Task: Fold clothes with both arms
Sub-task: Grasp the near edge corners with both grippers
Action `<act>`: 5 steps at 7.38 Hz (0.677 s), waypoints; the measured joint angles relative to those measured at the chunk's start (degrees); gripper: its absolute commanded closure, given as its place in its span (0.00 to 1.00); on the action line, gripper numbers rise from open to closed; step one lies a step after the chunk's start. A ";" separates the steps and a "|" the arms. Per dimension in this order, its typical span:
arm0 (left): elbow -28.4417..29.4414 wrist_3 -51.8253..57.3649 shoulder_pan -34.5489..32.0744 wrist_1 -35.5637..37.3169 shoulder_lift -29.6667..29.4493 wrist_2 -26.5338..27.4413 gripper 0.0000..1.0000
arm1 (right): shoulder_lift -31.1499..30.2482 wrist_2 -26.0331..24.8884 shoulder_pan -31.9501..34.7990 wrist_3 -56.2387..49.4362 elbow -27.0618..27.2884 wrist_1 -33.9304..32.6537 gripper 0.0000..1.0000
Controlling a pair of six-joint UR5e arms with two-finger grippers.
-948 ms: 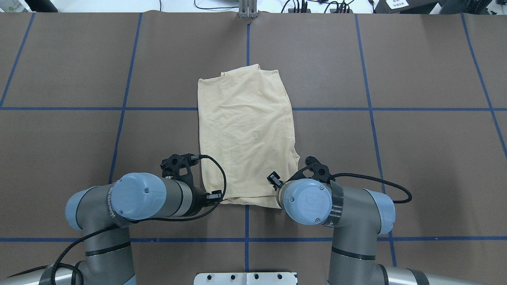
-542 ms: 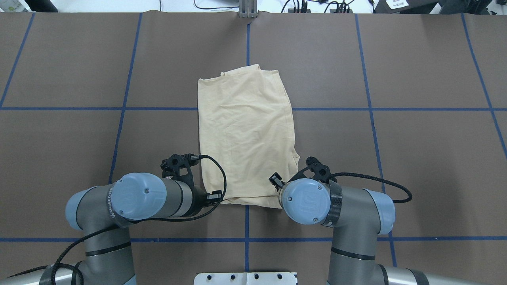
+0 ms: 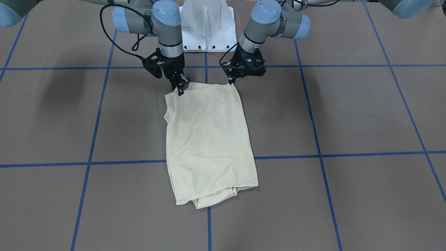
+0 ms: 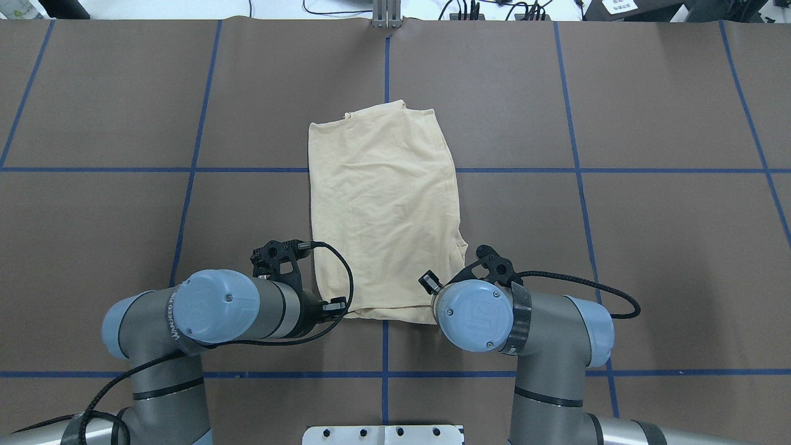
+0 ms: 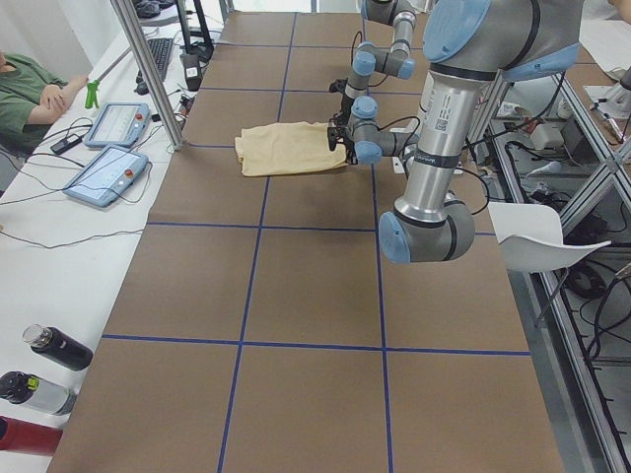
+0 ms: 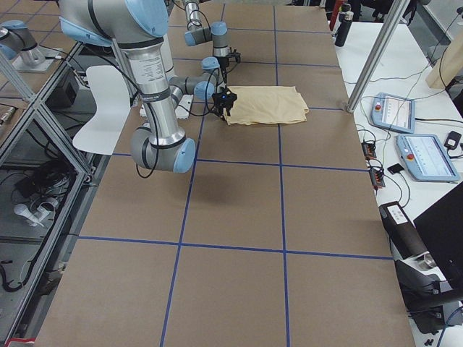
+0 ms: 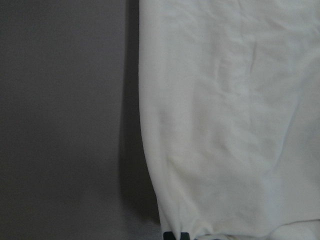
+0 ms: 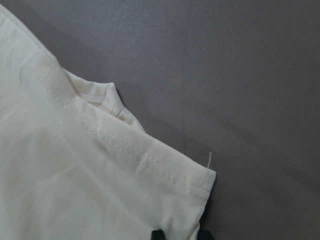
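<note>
The brown table [image 4: 649, 247], ruled into squares by blue tape lines [image 4: 185, 170], carries the whole scene. The left arm [image 4: 210, 306] and right arm [image 4: 482, 315] reach forward from the robot's side, with their wrists bent down over the cloth's near edge. The pale cream T-shirt [image 4: 383, 210] lies at the table's centre, folded into a narrow rectangle. Its plain side faces up, and it straddles a crossing of tape lines. Layered folds show at its far end. The right gripper [image 3: 180, 90] is closing on the near corner on its side, where the hem rises slightly. The left gripper [image 3: 230, 82] is clamped on the other near corner.
</note>
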 measured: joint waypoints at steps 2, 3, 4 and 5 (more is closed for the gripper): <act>-0.11 0.00 0.00 0.00 0.00 0.00 1.00 | 0.19 -0.06 0.01 0.28 0.02 0.08 1.00; -0.23 0.02 0.00 0.00 0.00 0.00 1.00 | 0.29 -0.07 0.15 0.32 0.11 0.09 1.00; -0.61 0.02 0.00 0.02 0.01 0.00 1.00 | 0.39 -0.04 0.48 0.32 0.36 0.06 1.00; -1.39 0.05 0.00 0.05 0.10 -0.02 1.00 | 0.32 0.12 0.92 0.31 1.38 -0.16 1.00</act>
